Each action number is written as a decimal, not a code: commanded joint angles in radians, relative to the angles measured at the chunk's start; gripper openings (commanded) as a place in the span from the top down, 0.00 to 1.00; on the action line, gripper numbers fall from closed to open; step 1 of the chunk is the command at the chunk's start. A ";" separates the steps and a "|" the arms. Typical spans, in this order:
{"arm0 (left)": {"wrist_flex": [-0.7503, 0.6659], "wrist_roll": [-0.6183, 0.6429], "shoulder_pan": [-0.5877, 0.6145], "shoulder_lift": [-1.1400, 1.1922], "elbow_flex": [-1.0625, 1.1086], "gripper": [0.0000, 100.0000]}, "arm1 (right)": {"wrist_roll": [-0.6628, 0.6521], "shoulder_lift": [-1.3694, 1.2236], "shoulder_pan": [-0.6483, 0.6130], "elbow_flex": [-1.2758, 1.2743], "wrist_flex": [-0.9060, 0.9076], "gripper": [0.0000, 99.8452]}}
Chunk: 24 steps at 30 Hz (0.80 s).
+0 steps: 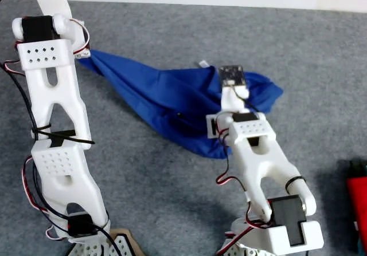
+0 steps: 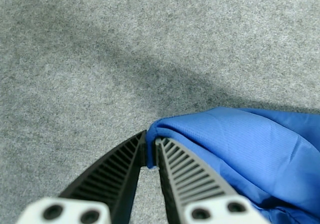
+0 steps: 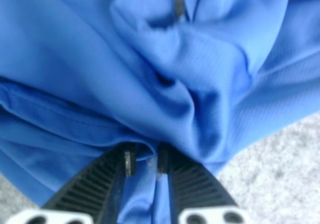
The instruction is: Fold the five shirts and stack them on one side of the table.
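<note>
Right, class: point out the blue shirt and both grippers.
blue shirt (image 1: 160,101), high view, middle of the cloth.
left gripper (image 2: 151,145), left wrist view, between its fingertips.
right gripper (image 3: 146,159), right wrist view, between its fingertips.

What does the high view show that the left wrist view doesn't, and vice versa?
High view: the left arm and right arm, the full bunched spread of the blue shirt, a red object at the edge of the table. Left wrist view: the left gripper shut on a corner of the shirt. Both: the blue shirt on the grey table.
</note>
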<state>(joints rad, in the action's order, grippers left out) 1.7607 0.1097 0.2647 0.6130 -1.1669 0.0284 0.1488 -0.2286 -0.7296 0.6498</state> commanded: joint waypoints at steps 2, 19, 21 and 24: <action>0.006 0.011 -0.024 -0.015 -0.012 0.99 | -0.014 0.002 -0.008 0.056 -0.016 0.91; 0.006 0.011 -0.024 -0.015 -0.012 0.99 | -0.015 0.012 0.035 0.051 -0.061 0.99; 0.006 0.011 -0.025 -0.021 -0.012 0.99 | -0.015 0.013 0.062 0.059 -0.047 0.99; 0.002 0.011 -0.025 -0.024 -0.036 0.99 | -0.015 0.038 0.104 0.140 0.038 0.99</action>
<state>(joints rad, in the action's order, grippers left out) 1.7607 0.1097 0.2555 0.6130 -1.1669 0.0253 0.1442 -0.1672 -0.7004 0.6222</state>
